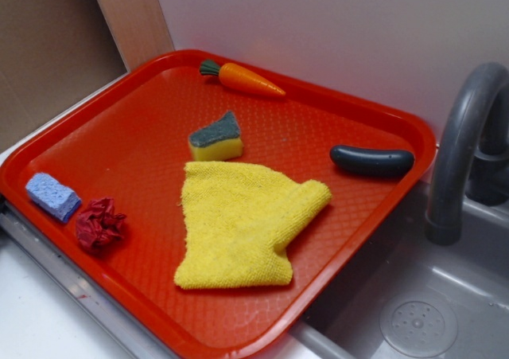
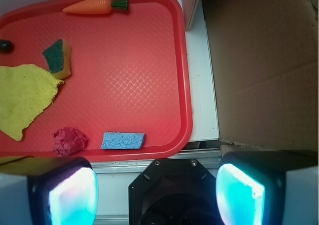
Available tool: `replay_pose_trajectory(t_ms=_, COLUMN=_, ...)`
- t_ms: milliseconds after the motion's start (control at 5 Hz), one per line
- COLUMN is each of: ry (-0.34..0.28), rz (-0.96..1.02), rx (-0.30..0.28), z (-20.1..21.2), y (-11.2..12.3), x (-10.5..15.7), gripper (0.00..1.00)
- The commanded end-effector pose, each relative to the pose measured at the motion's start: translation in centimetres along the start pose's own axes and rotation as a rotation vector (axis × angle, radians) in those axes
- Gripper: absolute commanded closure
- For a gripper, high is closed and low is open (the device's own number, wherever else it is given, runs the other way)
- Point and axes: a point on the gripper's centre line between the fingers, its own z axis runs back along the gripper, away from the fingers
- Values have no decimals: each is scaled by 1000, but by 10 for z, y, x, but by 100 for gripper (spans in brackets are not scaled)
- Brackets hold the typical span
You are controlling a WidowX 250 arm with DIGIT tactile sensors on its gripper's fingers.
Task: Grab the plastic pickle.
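- Your tool (image 2: 157, 192) hangs wide open and empty above the red plastic tray's (image 2: 182, 85) near rim.
- The glossy dark-green plastic pickle (image 1: 372, 161) lies near the tray's far edge, just beyond the yellow cloth (image 1: 242, 220), toward the grey faucet (image 1: 461, 152).

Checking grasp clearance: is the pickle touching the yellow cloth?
Apart. The exterior view shows a strip of bare red tray between the pickle and the cloth.

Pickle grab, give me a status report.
End effector open, empty, off the tray. Plastic pickle lying free near the sink-side rim. Yellow cloth beside it, apart; nothing on it.
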Motion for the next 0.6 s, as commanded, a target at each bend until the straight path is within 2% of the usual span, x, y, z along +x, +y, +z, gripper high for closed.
replay_pose_trajectory(t_ms=0, ry=0, rz=0, rx=0, z=0, y=0, x=0, gripper=0)
replay_pose_trajectory(t_ms=200, ry=-99, rz=-134, rx=-21, z=-17, y=-25, x=22, gripper=0)
replay_pose_trajectory(t_ms=400, ry=-264, rz=-288, rx=-77, z=-32, y=-57, x=35, gripper=0)
